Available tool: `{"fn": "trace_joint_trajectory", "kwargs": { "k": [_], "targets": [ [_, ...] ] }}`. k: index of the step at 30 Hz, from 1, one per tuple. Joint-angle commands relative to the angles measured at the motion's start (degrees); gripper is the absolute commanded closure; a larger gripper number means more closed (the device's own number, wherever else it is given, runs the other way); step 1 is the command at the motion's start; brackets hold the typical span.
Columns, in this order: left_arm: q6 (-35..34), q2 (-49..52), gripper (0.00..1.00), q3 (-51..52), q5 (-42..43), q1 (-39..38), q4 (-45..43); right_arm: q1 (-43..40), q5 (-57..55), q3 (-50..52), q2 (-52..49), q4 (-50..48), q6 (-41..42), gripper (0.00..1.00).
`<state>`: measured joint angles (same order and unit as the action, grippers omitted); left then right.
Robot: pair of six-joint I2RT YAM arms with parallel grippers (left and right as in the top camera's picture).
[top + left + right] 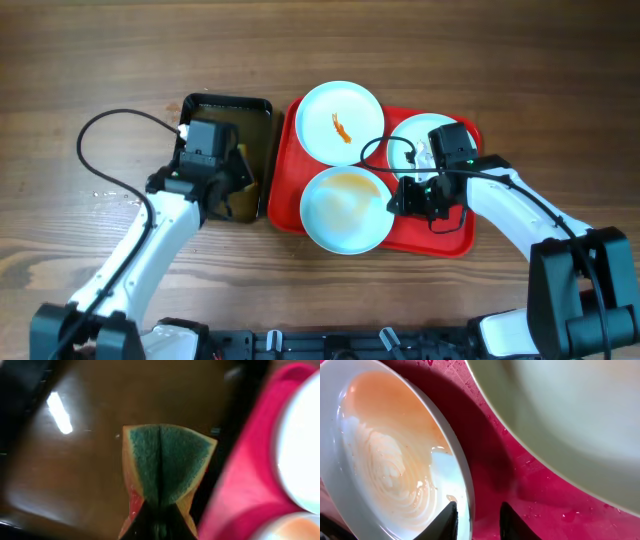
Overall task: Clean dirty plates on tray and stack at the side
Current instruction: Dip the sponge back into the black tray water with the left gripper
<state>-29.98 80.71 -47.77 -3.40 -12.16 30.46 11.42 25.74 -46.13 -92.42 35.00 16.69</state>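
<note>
the main risk sits at the right claw [477, 519]. its two fingers straddle the rim of the front plate [395, 460], one inside the dish and one outside over the red tray [545, 510]. they look parted, with a strip of red showing beside the rim, so nothing is gripped yet. the plate is wet and filmed with thinned sauce, so a pinch on that thin sloping rim could slip. the plate could then tip or skid into the neighbouring plate [560, 415] just beside it. if it is lifted by one edge, i judge the watery residue would run to the low side and drip on the tray or the tabletop [100, 60]. a shallow bite on the rim would make all this more likely.

the left claw [159, 517] is clenched on a sponge [167, 460], folding it so the green face creases down the middle, above the wet floor of the black tray [255, 108]. a soaked sponge carried across may drip. the fold also leaves little flat face to wipe with.

all three plates lie on the red tray in the overhead view, and none is stacked at the side. the front plate shows a pale orange wash swirled over its centre, smeared rather than clean. the back plate [340, 120] carries a sharp orange streak and looks unwiped. the right-hand plate [418, 135] is partly hidden under the right arm, so i cannot tell whether it is dirty.
</note>
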Motion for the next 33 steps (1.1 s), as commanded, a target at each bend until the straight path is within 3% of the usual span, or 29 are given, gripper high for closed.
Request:
{"fn": "trace_joint_trajectory", "kwargs": {
  "k": [1,3,5,7,8,9,10,12,13,14,18,20,24,25,28,30,33],
  "targets": [
    [4.07,5.44,0.96,0.11,-2.08,2.71,-0.7,-0.33,1.36,1.79,-1.03,-0.72,0.44,0.74],
    [9.29,8.81,0.96,0.11,1.53,4.15,-2.89,-0.33,1.36,2.67,-1.03,-1.51,0.42,0.75],
    [18.95,11.96,0.96,0.11,10.4,5.16,-5.29,-0.33,1.64,3.32,-1.03,-2.64,0.37,0.76],
    [23.23,14.08,0.96,0.11,11.39,5.31,-6.08,-0.33,3.34,3.45,-1.03,-3.1,-0.13,0.76],
    [24.44,14.91,0.9,0.11,10.84,5.31,-6.25,-0.33,4.33,3.45,-1.03,-3.63,-0.13,0.76],
    [24.68,15.23,0.57,0.11,9.77,5.31,-6.29,-0.33,4.92,3.45,-1.03,-4.11,-0.11,0.75],
    [24.65,15.26,0.4,0.11,8.22,5.31,-6.29,-0.33,5.29,3.45,-1.03,-4.59,-0.11,0.75],
    [24.65,15.26,0.38,0.09,7.17,5.31,-6.29,-0.33,5.46,3.45,-1.03,-5.01,-0.09,0.75],
    [24.63,15.26,0.27,0.09,6.95,5.31,-6.51,-0.33,5.46,3.45,-1.03,-4.98,-0.09,0.75],
    [24.63,15.26,0.27,0.11,6.34,5.31,-6.97,-0.33,5.46,3.45,-1.03,-4.96,-0.09,0.75],
    [24.59,15.43,0.29,0.11,6.32,5.31,-9.77,-0.33,5.46,3.45,-1.03,-4.96,-0.02,0.75],
    [24.11,15.67,0.35,0.11,6.32,5.31,-10.82,-0.33,5.46,3.45,-1.03,-4.94,0.0,0.75],
    [23.1,16.76,0.65,0.11,6.88,5.25,-10.51,-0.33,5.46,3.45,-1.03,-4.94,0.0,0.75],
    [23.08,17.38,0.96,0.11,7.54,5.27,-10.08,-0.33,5.46,3.45,-1.03,-4.94,0.0,0.72],
    [23.12,17.88,0.96,0.11,8.04,5.27,-8.98,-0.33,5.46,3.45,-1.03,-4.96,0.0,0.71],
    [23.1,17.88,0.33,0.09,8.04,5.31,-9.01,-0.33,5.44,3.45,-1.03,-4.96,-0.04,0.69],
    [23.1,17.88,0.32,0.09,8.07,5.31,-8.24,-0.33,5.44,3.5,-1.03,-4.96,-0.07,0.69]
  ]
}}
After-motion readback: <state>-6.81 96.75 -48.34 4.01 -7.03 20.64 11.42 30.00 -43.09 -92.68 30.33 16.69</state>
